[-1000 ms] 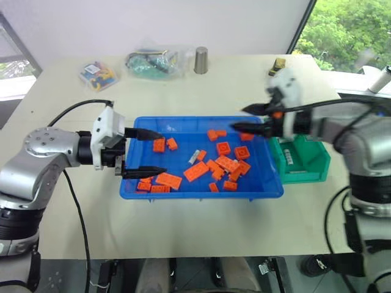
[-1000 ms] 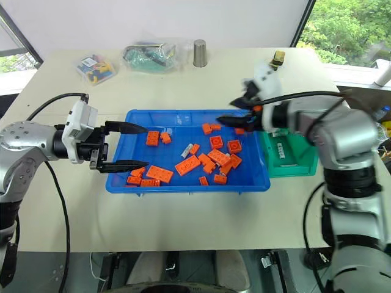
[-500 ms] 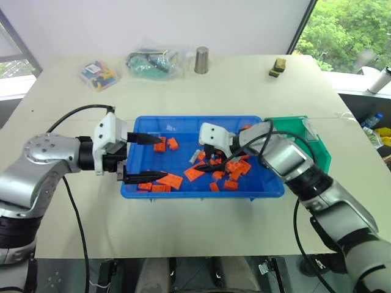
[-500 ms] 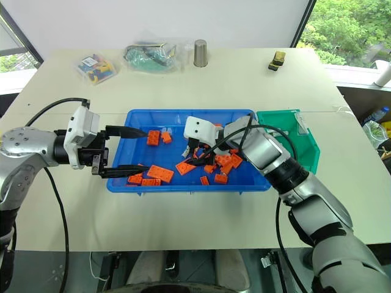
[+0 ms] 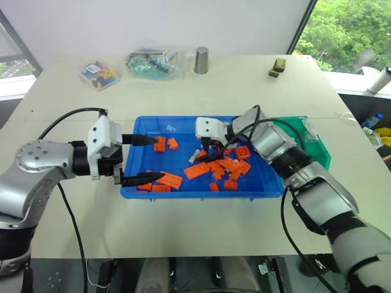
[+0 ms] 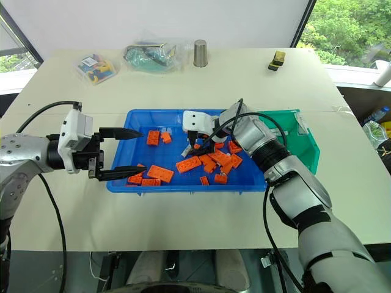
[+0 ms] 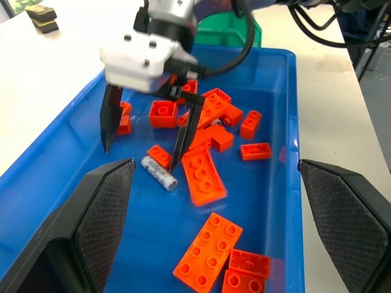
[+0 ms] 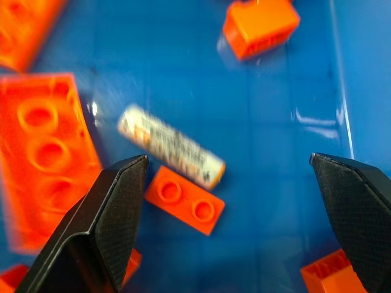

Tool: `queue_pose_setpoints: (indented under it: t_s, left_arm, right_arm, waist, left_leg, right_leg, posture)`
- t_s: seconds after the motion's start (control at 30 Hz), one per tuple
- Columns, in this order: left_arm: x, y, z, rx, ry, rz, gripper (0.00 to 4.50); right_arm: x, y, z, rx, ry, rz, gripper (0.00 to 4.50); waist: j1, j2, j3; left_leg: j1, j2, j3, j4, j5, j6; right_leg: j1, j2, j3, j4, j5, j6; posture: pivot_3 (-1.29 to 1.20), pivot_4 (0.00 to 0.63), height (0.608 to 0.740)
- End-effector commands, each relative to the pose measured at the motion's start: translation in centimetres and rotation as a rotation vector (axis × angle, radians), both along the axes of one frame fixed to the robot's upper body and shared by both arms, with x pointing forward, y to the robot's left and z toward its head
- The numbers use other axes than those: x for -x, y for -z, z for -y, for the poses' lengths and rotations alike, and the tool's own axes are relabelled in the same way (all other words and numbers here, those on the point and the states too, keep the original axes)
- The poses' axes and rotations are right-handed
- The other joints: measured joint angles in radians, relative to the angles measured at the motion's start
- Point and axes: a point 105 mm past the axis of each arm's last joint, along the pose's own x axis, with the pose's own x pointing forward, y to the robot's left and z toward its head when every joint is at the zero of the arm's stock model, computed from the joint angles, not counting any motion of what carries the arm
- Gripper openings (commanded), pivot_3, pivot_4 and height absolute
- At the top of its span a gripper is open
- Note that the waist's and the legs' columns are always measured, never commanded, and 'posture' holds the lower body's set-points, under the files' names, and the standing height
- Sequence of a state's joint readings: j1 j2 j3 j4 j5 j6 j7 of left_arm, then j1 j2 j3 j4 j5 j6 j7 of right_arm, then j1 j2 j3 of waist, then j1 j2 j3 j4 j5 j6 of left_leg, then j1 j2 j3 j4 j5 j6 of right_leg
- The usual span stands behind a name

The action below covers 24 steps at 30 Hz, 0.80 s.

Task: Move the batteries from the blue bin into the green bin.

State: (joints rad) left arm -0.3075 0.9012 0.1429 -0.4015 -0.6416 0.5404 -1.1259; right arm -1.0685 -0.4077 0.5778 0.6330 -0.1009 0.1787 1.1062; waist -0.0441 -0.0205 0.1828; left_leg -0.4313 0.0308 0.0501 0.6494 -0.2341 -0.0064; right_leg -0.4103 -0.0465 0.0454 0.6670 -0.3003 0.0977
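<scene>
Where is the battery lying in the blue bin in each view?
Left eye view: battery, mid-bin under the right claw.
Right eye view, same spot.
Left wrist view, beside the claw's finger.
Right wrist view, centre.
Shared landmark: small two-stud orange brick touching it.

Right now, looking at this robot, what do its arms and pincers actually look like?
Both arms are built of rounded silver-grey metal segments with black joints, and a loose black cable loops along each. Each ends in a boxy white wrist block. The left gripper and right gripper each have two slim, black, pointed fingers; close up, the finger pads show a fine mesh texture.
</scene>
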Motion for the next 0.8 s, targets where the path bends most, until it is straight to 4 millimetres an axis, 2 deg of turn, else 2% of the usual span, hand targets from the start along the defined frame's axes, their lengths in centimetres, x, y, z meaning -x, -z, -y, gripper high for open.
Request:
queue_pose_setpoints:
  t_s: [0.03, 0.17, 0.4, 0.6, 0.7, 0.8]
  left_arm:
    - [0.2, -1.2, -0.3, -0.007, -0.010, 0.054, 4.50]
    - [0.0, -1.4, -0.4, -0.007, -0.018, 0.060, 4.50]
    - [-0.2, -1.6, -0.3, -0.003, -0.019, 0.067, 4.50]
    - [-0.5, -1.8, -0.3, 0.003, -0.020, 0.075, 4.50]
    - [-0.5, -1.8, -0.2, 0.004, -0.019, 0.076, 4.50]
    - [-0.5, -1.8, -0.2, 0.005, -0.019, 0.076, 4.50]
  right_arm:
    - [-0.4, -0.5, -0.3, 0.036, -0.049, 0.053, 4.37]
    - [-0.4, 0.0, -0.8, 0.040, -0.076, 0.050, 4.37]
    - [0.7, 0.8, -2.8, 0.021, -0.143, 0.011, 4.37]
    - [1.6, 2.2, -3.2, 0.046, -0.176, -0.025, 4.37]
    - [1.8, 2.5, -3.2, 0.044, -0.178, -0.037, 3.52]
    - [1.9, 2.7, -3.1, 0.043, -0.176, -0.041, 2.23]
  waist:
    - [0.000, 0.000, 0.000]
    - [-0.001, 0.000, 0.000]
    - [-0.001, 0.000, 0.000]
    - [-0.001, 0.000, -0.001]
    - [-0.001, 0.000, -0.001]
    - [-0.001, 0.000, -0.001]
  left_leg:
    - [0.000, 0.000, 0.000, 0.000, 0.000, 0.000]
    - [0.002, 0.000, 0.000, -0.001, 0.000, 0.000]
    - [0.004, 0.000, 0.000, -0.001, 0.000, 0.000]
    - [0.004, 0.000, 0.000, -0.001, 0.000, 0.000]
    - [0.005, 0.000, 0.000, -0.001, 0.000, 0.000]
    - [0.006, 0.000, 0.000, -0.001, 0.000, 0.000]
  right_leg:
    - [0.000, 0.000, 0.000, 0.000, 0.000, 0.000]
    - [0.001, 0.000, 0.000, 0.000, 0.000, 0.000]
    - [0.003, 0.000, 0.000, 0.000, 0.000, 0.000]
    - [0.003, 0.000, 0.000, 0.001, 0.000, 0.000]
    - [0.004, 0.000, 0.000, 0.000, 0.000, 0.000]
    - [0.004, 0.000, 0.000, 0.001, 0.000, 0.000]
  posture:
    - [0.00, 0.150, 0.739]
    - [0.00, 0.150, 0.739]
    - [0.00, 0.150, 0.739]
    - [0.00, 0.150, 0.739]
    - [0.00, 0.150, 0.739]
    - [0.00, 0.150, 0.739]
